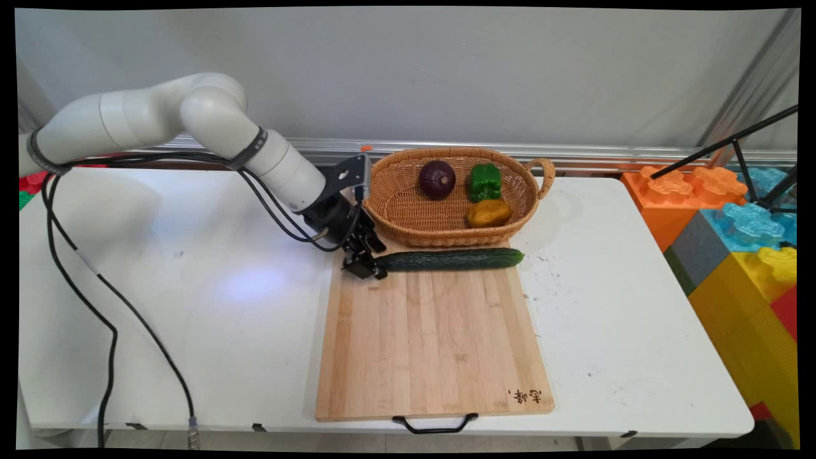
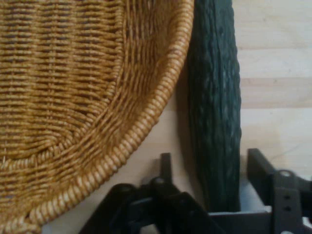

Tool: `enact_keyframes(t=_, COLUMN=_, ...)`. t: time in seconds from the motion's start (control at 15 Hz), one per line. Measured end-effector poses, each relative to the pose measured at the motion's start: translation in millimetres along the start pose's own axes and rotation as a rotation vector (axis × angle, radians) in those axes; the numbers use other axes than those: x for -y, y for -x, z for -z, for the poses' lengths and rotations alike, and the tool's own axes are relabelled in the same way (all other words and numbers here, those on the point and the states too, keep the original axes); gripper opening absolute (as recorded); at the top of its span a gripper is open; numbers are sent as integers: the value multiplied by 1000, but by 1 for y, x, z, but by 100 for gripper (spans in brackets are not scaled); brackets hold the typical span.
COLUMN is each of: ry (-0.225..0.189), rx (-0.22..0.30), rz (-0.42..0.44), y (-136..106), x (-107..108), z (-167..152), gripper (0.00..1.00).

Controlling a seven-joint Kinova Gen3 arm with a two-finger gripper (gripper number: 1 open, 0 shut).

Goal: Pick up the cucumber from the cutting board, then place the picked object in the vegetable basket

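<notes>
In the main view, the white arm reaches in from the upper left of the frame, and its black claw sits low at the upper left corner of the wooden cutting board, right at the left end of a long dark green cucumber. The cucumber lies flat along the board's top edge, just below a woven wicker basket at the centre of the frame. Inside the basket lie a purple onion, a green pepper and a yellow-brown vegetable, the last two in its right half. The board rests on the white counter, with a black handle at its bottom edge. Coloured foam blocks stand at the right of the frame.

In the hand view, the cucumber runs up the frame from between the claw's fingers, which stand on either side of its end. They are spread, with a small gap showing on the right. The basket's rim curves down the left of the frame, close beside the cucumber.
</notes>
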Motion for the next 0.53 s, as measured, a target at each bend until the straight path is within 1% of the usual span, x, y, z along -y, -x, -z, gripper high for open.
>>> enact_keyframes(t=0.4, ry=12, rx=-4, rz=20, y=-1, x=-3, z=-5, gripper=0)
enact_keyframes(t=0.53, ry=23, rx=-8, rz=29, y=-3, x=-4, z=-5, gripper=0)
